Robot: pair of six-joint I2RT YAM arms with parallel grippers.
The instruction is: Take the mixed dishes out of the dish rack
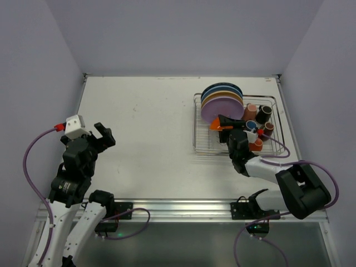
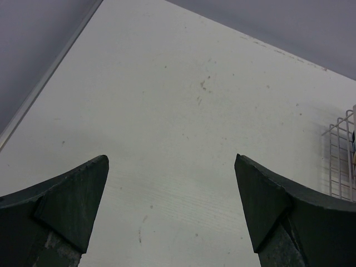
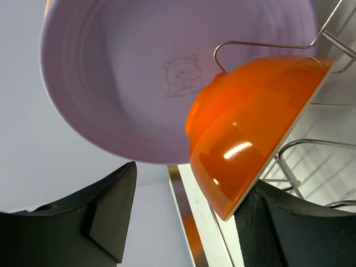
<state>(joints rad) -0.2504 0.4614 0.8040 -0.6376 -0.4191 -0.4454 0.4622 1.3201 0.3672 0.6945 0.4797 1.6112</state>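
Note:
The silver wire dish rack (image 1: 196, 127) stands at the right of the table. Lilac (image 1: 219, 110), yellow and blue plates stand on edge in it. A small orange bowl (image 1: 216, 126) leans in front of the lilac plate, and several small mugs (image 1: 259, 119) fill the rack's right side. My right gripper (image 1: 227, 123) is open at the bowl. In the right wrist view its gripper (image 3: 186, 211) has the orange bowl's (image 3: 250, 128) lower rim between the jaws, close against the right finger, under the lilac plate (image 3: 139, 72). My left gripper (image 1: 103, 133) is open and empty at the table's left.
The left wrist view shows the open left gripper (image 2: 171, 206) above bare white table, with a corner of the rack (image 2: 339, 161) at the right edge. Grey walls enclose the table on three sides. A metal rail runs along the near edge.

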